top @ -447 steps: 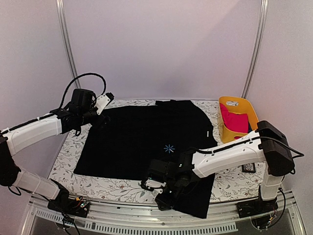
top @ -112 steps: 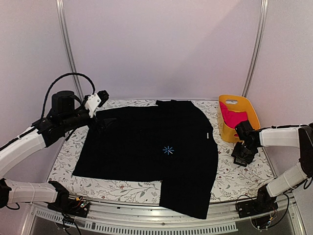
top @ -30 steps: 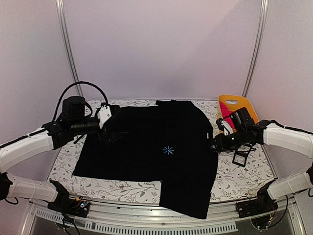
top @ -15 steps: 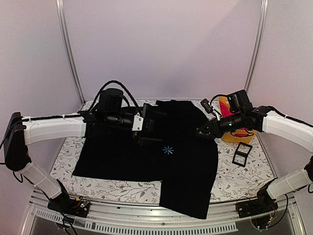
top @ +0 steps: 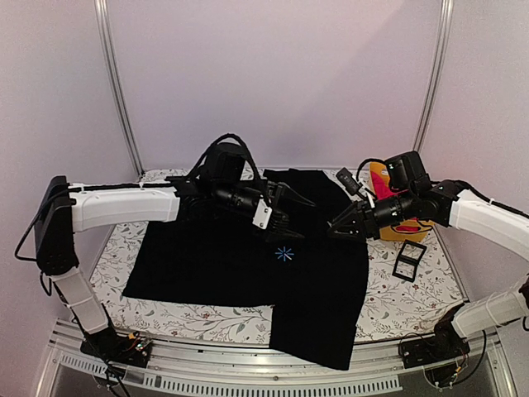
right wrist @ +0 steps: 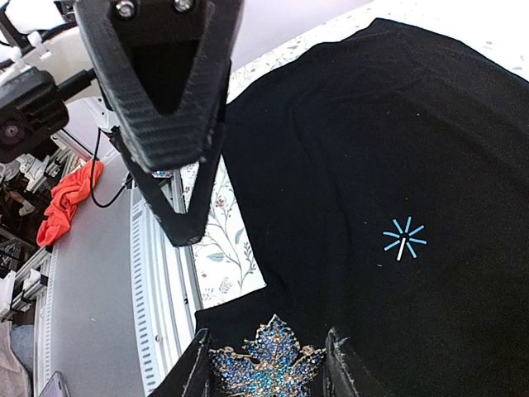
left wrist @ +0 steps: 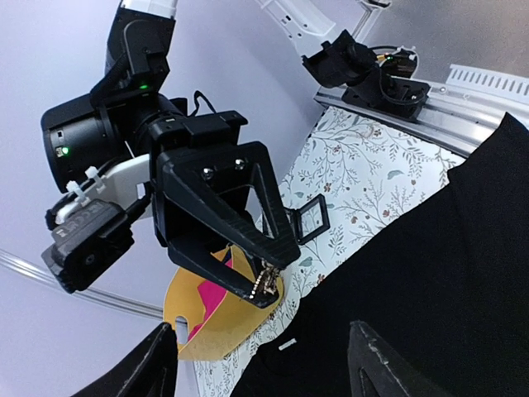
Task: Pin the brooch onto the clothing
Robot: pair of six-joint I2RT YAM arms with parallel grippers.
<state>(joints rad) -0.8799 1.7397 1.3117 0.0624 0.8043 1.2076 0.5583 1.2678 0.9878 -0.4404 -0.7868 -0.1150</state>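
**Brooch in the air, shirt laid out flat below**

Top view: the black shirt (top: 207, 256) lies spread out and both arms reach in over it, the left gripper (top: 289, 211) just behind the light-blue asterisk print (top: 285, 253), the right gripper (top: 334, 231) off to the print's right rear. Left wrist view: its own jaws stand wide apart, nothing between them, and opposite, the right claw pinches the brooch (left wrist: 266, 283) at its very tips. Right wrist view: a leaf shape, blue stones, gilt edges, clamped between the pads clear of the cloth, with the print up to its right.
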